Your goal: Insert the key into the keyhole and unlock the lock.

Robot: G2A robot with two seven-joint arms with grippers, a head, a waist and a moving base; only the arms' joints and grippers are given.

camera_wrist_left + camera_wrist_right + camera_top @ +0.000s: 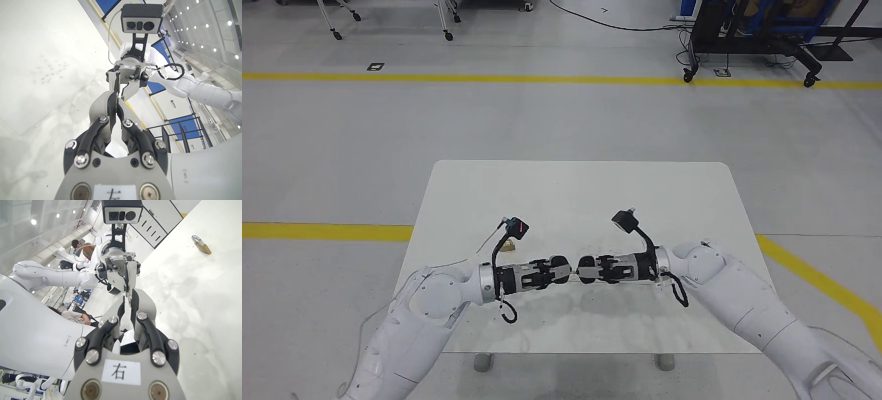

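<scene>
The lock (508, 243) lay on the white table (642, 200) left of centre in the top view, the left gripper (569, 271) and right gripper (581, 270) meeting tip to tip at lower centre. In the left wrist view the left gripper (116, 99) was pinched closed. In the right wrist view it clamped the key (129, 298), the right gripper's fingers (135, 306) narrowly parted around it, the lock (202, 246) well apart.

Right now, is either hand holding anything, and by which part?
Left hand pinches the key by one end. Its other end reaches the right hand; grip there unclear. Lock lies unheld.
</scene>
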